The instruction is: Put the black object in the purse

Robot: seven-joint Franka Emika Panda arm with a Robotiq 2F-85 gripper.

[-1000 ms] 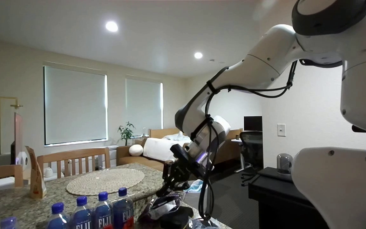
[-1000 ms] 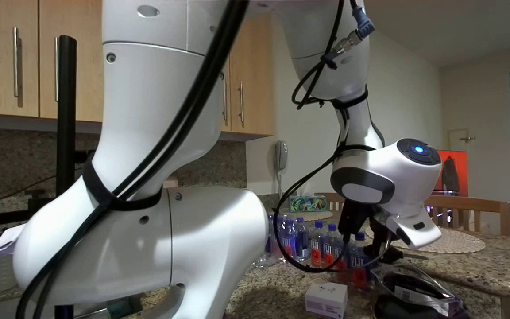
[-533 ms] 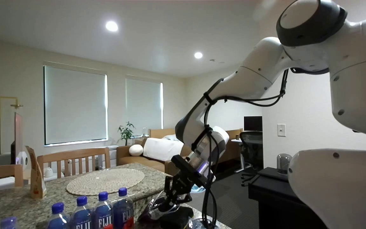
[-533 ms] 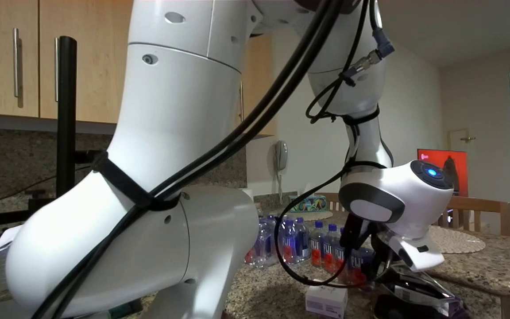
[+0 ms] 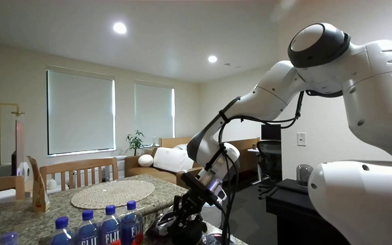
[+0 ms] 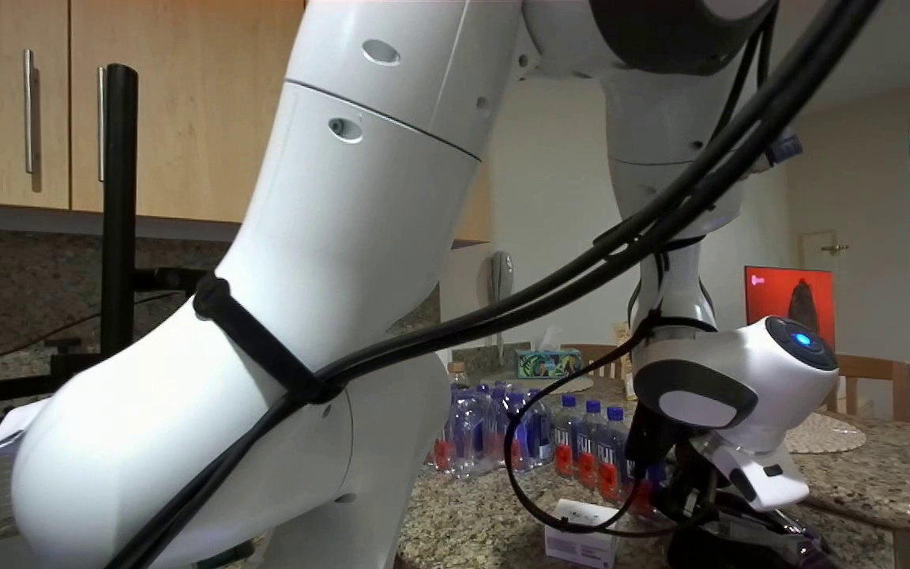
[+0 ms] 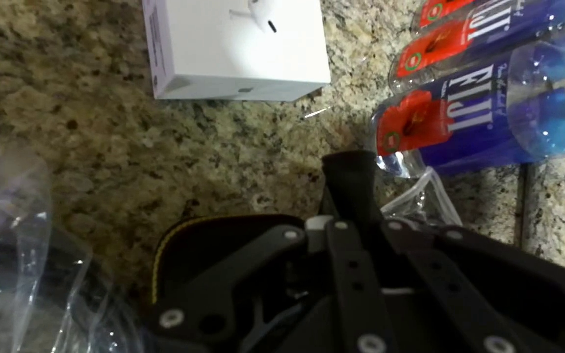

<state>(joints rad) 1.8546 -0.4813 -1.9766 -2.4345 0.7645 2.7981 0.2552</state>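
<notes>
Because the fingers [image 7: 355, 193], seemingly together around nothing visible, reached over and past the black pouch [image 7: 200, 250], presumably the task's object, they likely needed retracting and spreading.

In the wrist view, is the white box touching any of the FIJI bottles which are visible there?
No, a strip of granite counter shows between the white box and the FIJI bottles.

Gripper [image 5: 175, 229] lowered toward six o'clock
In an exterior view, it now hides part of the yellow-edged black case [image 5: 192, 235].
</notes>
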